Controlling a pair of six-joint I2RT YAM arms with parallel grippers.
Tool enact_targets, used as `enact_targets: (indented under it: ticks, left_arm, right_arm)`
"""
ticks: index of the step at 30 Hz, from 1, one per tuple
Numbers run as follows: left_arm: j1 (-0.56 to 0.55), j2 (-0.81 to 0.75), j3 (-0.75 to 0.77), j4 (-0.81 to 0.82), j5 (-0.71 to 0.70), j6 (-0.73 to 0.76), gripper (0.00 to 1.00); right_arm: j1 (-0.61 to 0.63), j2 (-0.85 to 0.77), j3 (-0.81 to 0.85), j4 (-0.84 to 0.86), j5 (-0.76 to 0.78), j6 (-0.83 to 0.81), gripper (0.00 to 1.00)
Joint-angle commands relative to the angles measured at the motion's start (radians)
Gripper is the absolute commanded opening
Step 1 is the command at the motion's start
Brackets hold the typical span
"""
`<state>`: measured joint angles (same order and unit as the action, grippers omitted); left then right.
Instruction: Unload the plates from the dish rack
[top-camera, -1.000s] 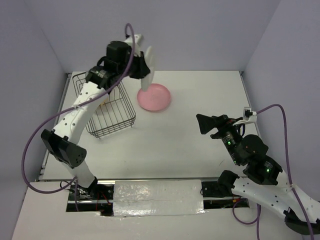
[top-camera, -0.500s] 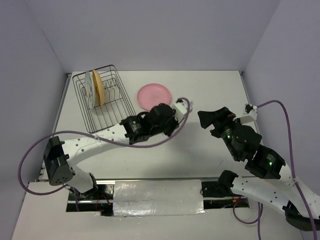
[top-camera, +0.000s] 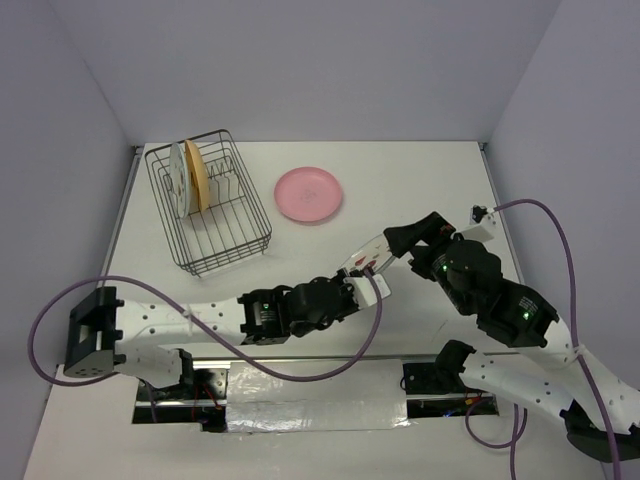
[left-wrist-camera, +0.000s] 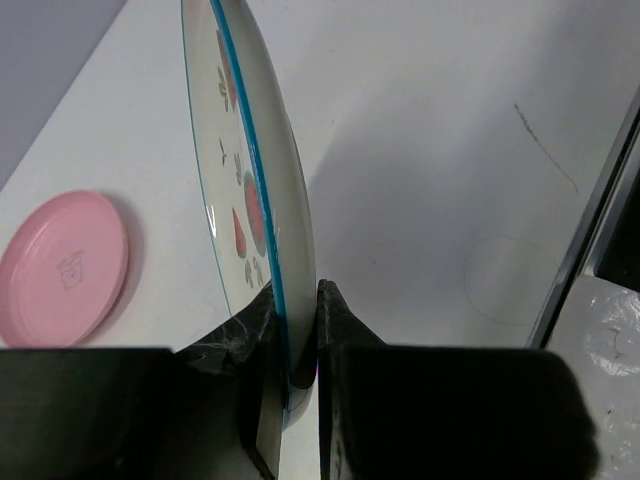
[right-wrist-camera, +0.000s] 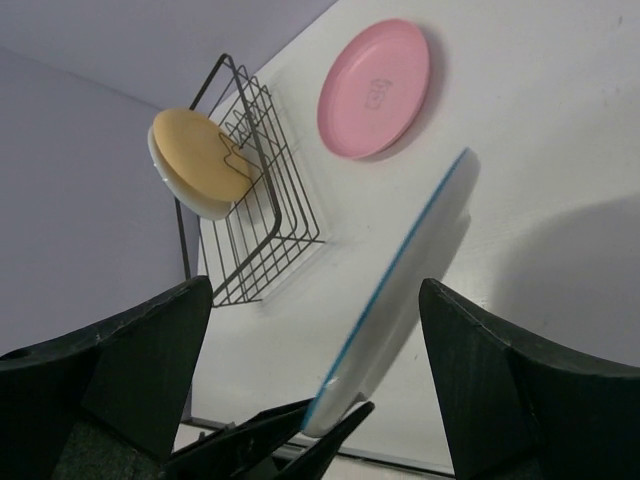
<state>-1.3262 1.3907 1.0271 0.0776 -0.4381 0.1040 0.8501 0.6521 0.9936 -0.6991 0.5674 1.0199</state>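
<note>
My left end effector, clenched on the white plate, has swung from the dish rack to near centre. My right end effector straddles it, released: likely a handover.

Four plates: one fruit-patterned plate in the left gripper, one pink plate beyond it, one yellow-orange plate and one white plate in the single dish rack.

Top camera looked down from high behind; wrist cameras sat close behind left pincer and right pincer, both sighting the pink plate beyond.
</note>
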Motion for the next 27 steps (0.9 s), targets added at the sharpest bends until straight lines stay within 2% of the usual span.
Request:
enact_targets:
  ticks: [1, 5, 9, 16, 19, 20, 22, 24, 25, 26, 27]
  left_arm:
    - [-0.004, -0.119, -0.021, 0.313, -0.102, 0.083, 0.0]
    - [-0.034, -0.163, -0.062, 0.352, -0.129, 0.126, 0.0]
    - [-0.051, -0.16, -0.073, 0.344, -0.117, 0.141, 0.0]
    - [-0.087, -0.111, -0.084, 0.364, -0.152, 0.204, 0.0]
    - [-0.097, -0.119, -0.096, 0.384, -0.162, 0.22, 0.0]
    - [-0.102, -0.122, -0.101, 0.389, -0.163, 0.23, 0.0]
    - [-0.117, -0.124, -0.119, 0.413, -0.186, 0.269, 0.0]
    - [-0.131, -0.118, -0.128, 0.421, -0.192, 0.293, 0.0]
    - [-0.134, -0.113, -0.128, 0.425, -0.209, 0.304, 0.0]
    - [-0.136, -0.108, -0.124, 0.421, -0.215, 0.306, 0.0]
    - [-0.137, -0.102, -0.108, 0.412, -0.223, 0.304, 0.0]
  right_arm:
    - [-0.008, -0.017, -0.041, 0.048, -0.067, 0.031, 0.91]
    - [-0.011, -0.035, -0.087, 0.055, -0.099, 0.049, 0.89]
    - [-0.009, -0.049, -0.168, 0.168, -0.169, 0.037, 0.88]
    - [-0.008, 0.001, -0.213, 0.234, -0.159, 0.034, 0.87]
    - [-0.008, 0.018, -0.213, 0.228, -0.153, 0.045, 0.78]
    - [-0.009, 0.021, -0.216, 0.23, -0.15, 0.046, 0.72]
    - [-0.009, 0.026, -0.22, 0.233, -0.152, 0.046, 0.66]
    - [-0.011, 0.035, -0.217, 0.23, -0.149, 0.04, 0.49]
    - [-0.011, 0.04, -0.216, 0.227, -0.143, 0.037, 0.39]
    - [-0.011, 0.044, -0.217, 0.228, -0.136, 0.037, 0.18]
    - [-0.011, 0.044, -0.22, 0.234, -0.124, 0.02, 0.07]
